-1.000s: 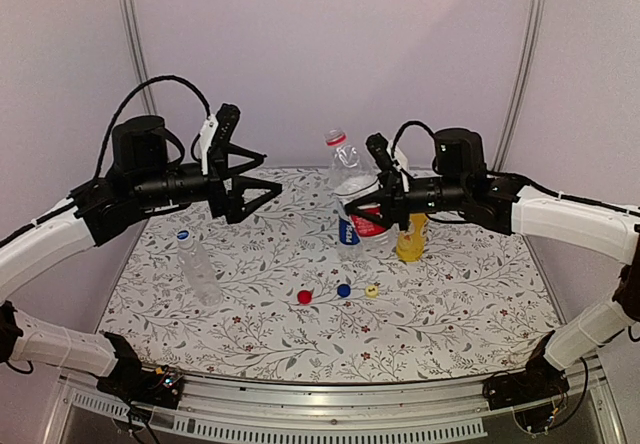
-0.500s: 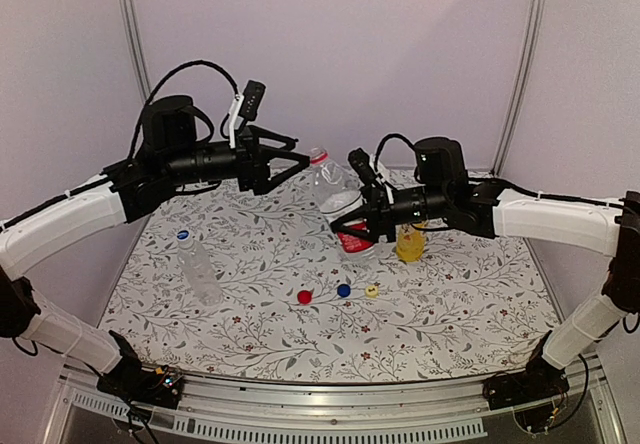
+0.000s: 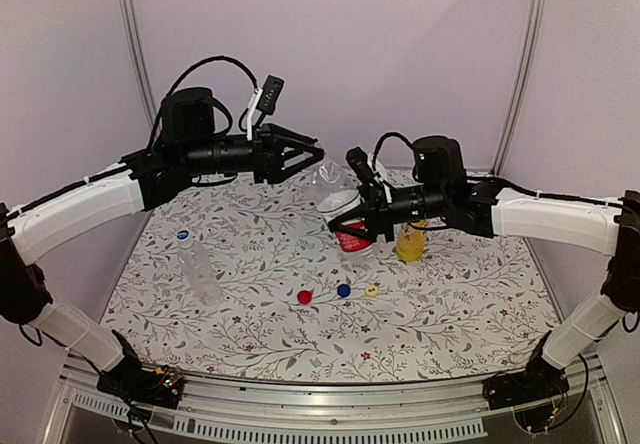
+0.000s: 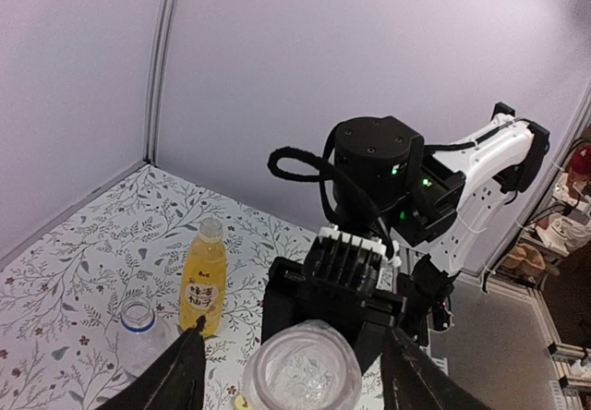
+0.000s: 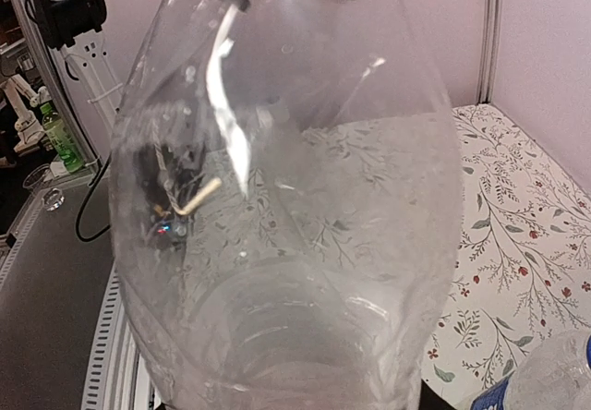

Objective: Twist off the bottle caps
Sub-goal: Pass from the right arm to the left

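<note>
Right now my right gripper is clamped on the lower body of the bottle with the red-white label. It holds the bottle off the table, tilted so that its top leans toward my left arm. In the right wrist view the clear wall of this bottle fills the middle of the picture.

My left gripper reaches in from the left at the height of the bottle's top. In the left wrist view its fingers stand on either side of the bottle's round clear top. There is a gap on each side, so these jaws are apart and grip nothing. I cannot tell whether a cap sits on that top.

Just behind the held bottle the yellow bottle stands upright on the flowered cloth. Beside it, in my left wrist view, is the clear bottle with the blue label, its mouth open.

Well apart on the left side is the plain clear bottle with a blue cap on it.

Near the middle of the table three loose caps lie in a row: a red cap, a blue cap and a yellow cap.
</note>
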You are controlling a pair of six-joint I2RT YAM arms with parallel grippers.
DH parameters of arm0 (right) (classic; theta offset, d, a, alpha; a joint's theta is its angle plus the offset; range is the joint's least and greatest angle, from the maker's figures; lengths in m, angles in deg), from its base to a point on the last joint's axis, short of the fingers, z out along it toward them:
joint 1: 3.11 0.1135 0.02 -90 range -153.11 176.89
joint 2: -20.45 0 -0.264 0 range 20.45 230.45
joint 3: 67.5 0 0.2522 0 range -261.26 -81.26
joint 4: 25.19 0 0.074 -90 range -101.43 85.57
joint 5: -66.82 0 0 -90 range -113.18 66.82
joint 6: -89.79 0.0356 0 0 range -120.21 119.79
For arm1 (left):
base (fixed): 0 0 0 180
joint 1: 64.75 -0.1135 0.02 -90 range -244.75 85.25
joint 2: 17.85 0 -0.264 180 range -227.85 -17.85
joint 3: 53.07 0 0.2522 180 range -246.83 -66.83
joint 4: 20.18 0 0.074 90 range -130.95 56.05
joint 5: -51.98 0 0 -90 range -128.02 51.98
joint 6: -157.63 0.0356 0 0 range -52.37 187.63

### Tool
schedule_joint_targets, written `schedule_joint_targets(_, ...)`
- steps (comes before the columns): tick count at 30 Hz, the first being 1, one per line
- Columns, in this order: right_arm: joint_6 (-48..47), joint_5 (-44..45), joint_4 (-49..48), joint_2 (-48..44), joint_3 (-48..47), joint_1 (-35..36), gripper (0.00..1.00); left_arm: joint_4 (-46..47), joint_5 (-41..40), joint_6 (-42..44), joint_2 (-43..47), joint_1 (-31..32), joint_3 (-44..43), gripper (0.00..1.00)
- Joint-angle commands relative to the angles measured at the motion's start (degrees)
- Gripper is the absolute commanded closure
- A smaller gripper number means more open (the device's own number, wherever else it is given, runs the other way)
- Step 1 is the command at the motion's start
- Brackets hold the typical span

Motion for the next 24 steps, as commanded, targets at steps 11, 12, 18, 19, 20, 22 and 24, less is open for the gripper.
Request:
schedule_joint_targets(11, -0.40, 0.57, -0.50, 0.29, -1.25, 0.42, 0.54, 0.84, 3.87, -0.09, -2.84, 1.61, -2.85, 0.58)
schedule_joint_targets(12, -0.40, 0.65, -0.44, 0.35, -1.24, 0.42, 0.54, 0.92, 3.92, -0.01, -2.82, 1.63, -2.85, 0.60)
schedule_joint_targets(18, -0.66, 1.63, 0.09, 0.21, -0.70, 0.43, 0.52, 0.81, 3.79, 1.60, -1.93, 1.55, -3.26, 0.77)
schedule_joint_targets(19, -0.58, 1.85, 0.26, 0.13, -0.67, 0.42, 0.50, 0.65, 3.75, 2.10, -1.73, 1.57, -3.34, 0.82)
schedule_joint_targets(20, -0.57, 2.07, 0.62, 0.11, -0.68, 0.42, 0.48, 0.40, 3.71, 2.66, -1.54, 1.60, -3.47, 0.87)
schedule_joint_targets(22, -0.34, 2.69, 1.42, -0.05, -0.77, 0.42, 0.41, -0.27, 3.66, 3.55, -1.22, 1.40, -3.77, 0.98)
schedule_joint_targets(24, 0.02, 3.76, 2.01, -0.35, -0.78, 0.44, 0.33, -1.57, 2.96, 4.36, -0.90, 1.31, -4.25, 1.00)
